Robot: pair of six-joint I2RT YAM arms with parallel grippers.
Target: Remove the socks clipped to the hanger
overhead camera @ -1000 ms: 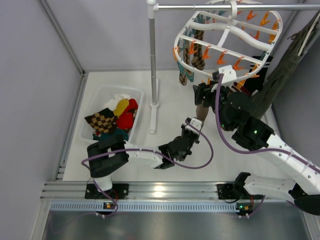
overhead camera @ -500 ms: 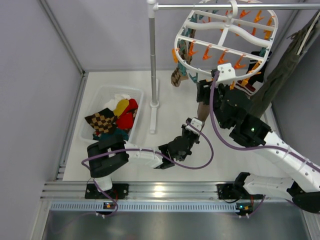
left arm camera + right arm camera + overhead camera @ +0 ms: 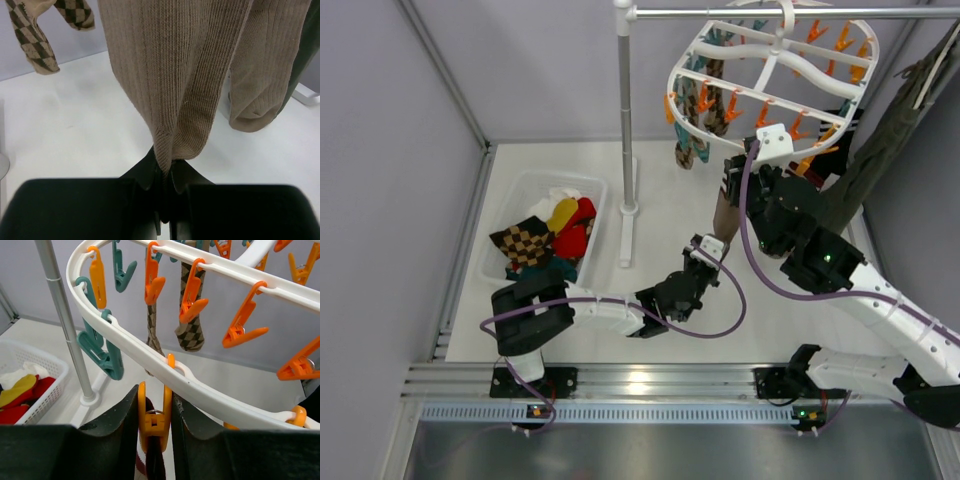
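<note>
tan ribbed sock [image 3: 175,90] hung from the near rim of the white hanger [image 3: 127,346], its dark-red cuff held in one orange clip [image 3: 154,422]; the sock's lower end reached down to the left gripper [image 3: 163,175], whose jaws were closed tight on a fold of the knit near the toe; the right gripper [image 3: 155,405] stood directly below the rim with one jaw against each side of that clip, judged to be squeezing it; whether the clip's mouth had opened could not be told, as the cuff was mostly hidden below it.

further argyle socks [image 3: 192,335] were clipped on the far side of the hanger, well apart from both grippers; a second plain tan sock hung just beside the held one in the left wrist view; a white basket [image 3: 50,372] with loose socks in it sat on the table beyond the grey pole [image 3: 62,315].

step in hand, as judged: release of the one tan sock, with the clip pressed from above and the sock tensioned from below; the task stood well short of done, with several socks on the frame.

next move, as judged: firm pressure on the clip handles while the left arm drew the sock straight down and clear; the frame hung free on its hook, so a sideways pull risked swinging it and slipping the jaws off the clip; the freed sock then belonged in the basket.
</note>
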